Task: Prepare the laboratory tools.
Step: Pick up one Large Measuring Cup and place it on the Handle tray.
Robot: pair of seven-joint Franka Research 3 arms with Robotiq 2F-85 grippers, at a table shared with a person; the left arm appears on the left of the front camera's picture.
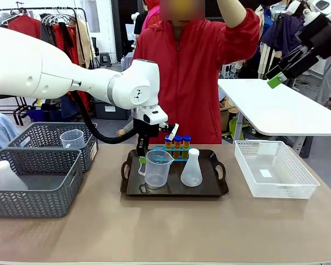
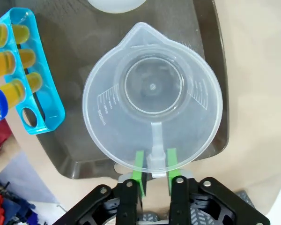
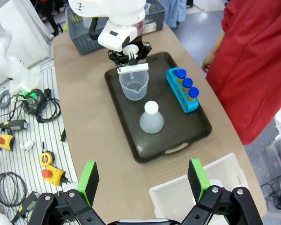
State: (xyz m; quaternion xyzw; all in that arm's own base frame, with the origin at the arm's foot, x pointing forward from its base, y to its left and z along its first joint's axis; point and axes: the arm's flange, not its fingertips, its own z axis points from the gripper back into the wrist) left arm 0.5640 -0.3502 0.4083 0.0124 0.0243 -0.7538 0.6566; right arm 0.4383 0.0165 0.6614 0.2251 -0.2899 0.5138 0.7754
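Your left claw [image 2: 154,164] pinched the handle of the clear plastic measuring beaker [image 2: 152,96] standing on the dark brown tray [image 2: 79,154]; right claw [image 3: 143,180] was spread, high up to the right of that tray.

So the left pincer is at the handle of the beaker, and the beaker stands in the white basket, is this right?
Not quite. The left pincer is at the beaker's handle, but the beaker stands on the dark tray, beside the flask, not in the white basket. The front view shows it.
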